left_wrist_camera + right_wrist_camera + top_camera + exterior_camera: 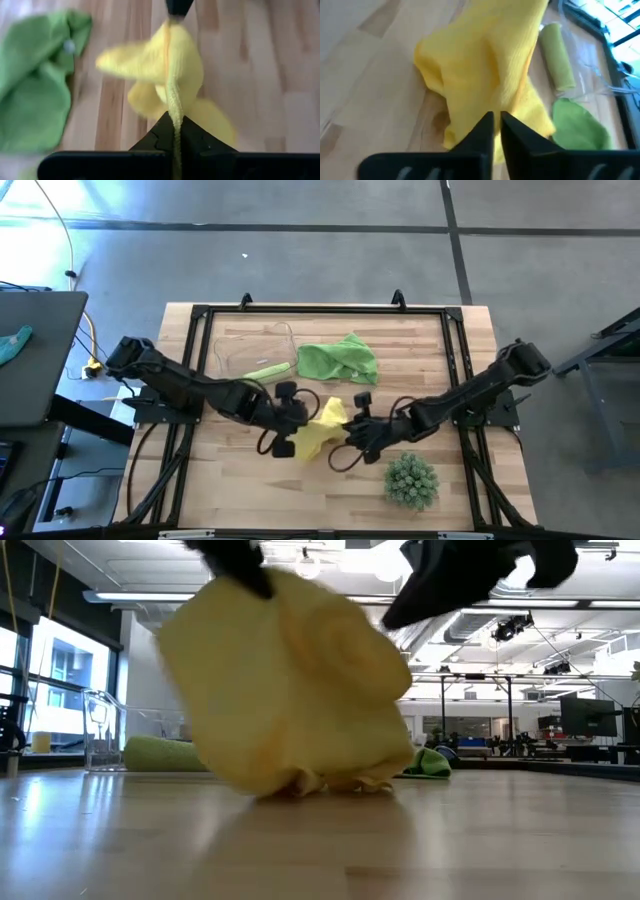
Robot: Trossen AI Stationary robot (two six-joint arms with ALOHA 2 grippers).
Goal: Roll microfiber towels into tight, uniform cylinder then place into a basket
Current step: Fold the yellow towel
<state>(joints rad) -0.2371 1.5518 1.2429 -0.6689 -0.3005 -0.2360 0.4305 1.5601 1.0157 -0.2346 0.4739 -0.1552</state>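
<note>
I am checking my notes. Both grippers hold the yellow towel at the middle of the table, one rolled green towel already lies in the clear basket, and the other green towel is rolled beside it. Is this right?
Not quite. The other green towel is not rolled: the high view shows it crumpled loose beside the basket. The rest holds: left gripper and right gripper hold the yellow towel, and the rolled green towel lies in the basket.

In the low view, the yellow towel [290, 690] is blurred and hides part of the basket [105, 730]. Both hands are cut off by that picture's top edge. From above, the clear basket [250, 350] is barely made out against the surface [240, 490]. The left hand's [175, 131] fingertips are partly hidden by yellow cloth.
</note>
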